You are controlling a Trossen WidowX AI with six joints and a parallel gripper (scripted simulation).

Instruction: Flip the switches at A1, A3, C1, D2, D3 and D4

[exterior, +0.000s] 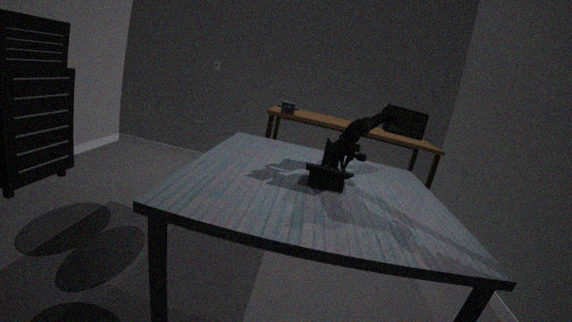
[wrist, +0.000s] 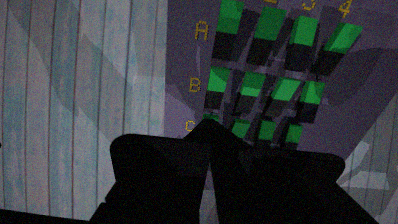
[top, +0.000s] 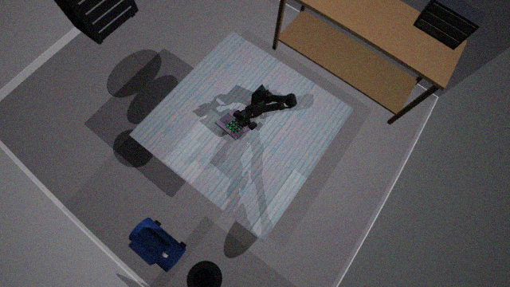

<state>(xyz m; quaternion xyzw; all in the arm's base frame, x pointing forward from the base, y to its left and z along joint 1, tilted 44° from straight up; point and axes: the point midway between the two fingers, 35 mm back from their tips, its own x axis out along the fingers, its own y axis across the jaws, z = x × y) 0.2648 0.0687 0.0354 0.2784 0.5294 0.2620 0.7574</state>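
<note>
Here the gripper (wrist: 210,131) is closed with nothing between its fingers, its joined tips sitting low over the left end of row C on the switch panel (wrist: 180,65), right by the C1 switch (wrist: 210,119), though contact cannot be made out. The purple panel lies near the middle of the pale striped worktop (top: 279,159), well in from every edge, with the arm (top: 264,104) reaching over it from the side toward the wooden bench (top: 358,60).
</note>
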